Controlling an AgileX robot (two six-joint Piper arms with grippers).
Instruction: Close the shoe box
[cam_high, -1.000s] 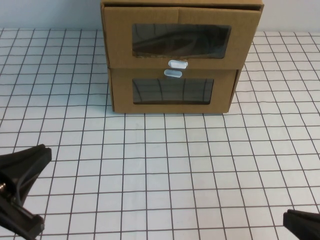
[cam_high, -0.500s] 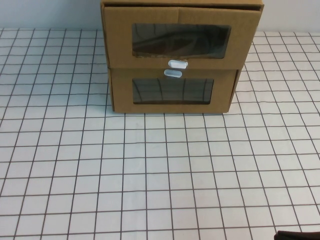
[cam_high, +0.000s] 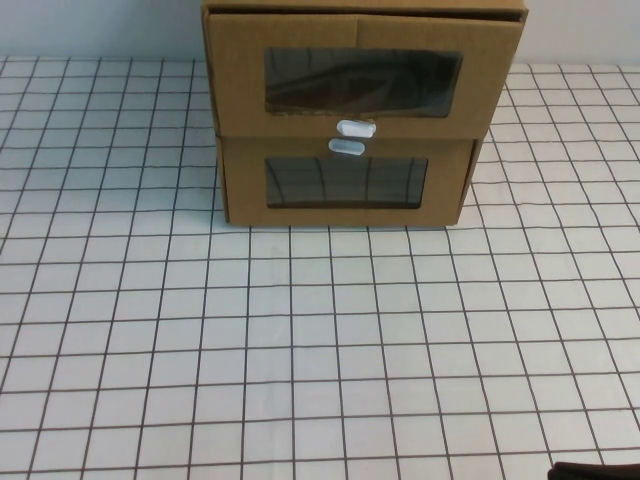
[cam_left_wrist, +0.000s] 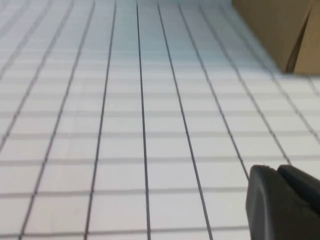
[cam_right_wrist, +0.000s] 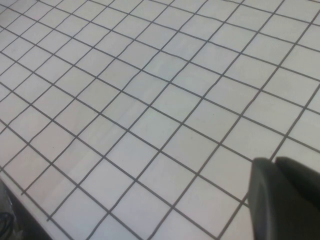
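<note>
A white table (cam_high: 300, 340) ruled with a dark grid is seen from above. At its far edge two brown cardboard boxes are stacked. The shoe box (cam_high: 365, 70) sits on top, its front set forward of the lower box (cam_high: 345, 182). Two small white pull tabs (cam_high: 355, 128) meet between them. The right gripper (cam_right_wrist: 285, 200) and left gripper (cam_left_wrist: 282, 202) are held low over bare table; their fingers are closed.
</note>
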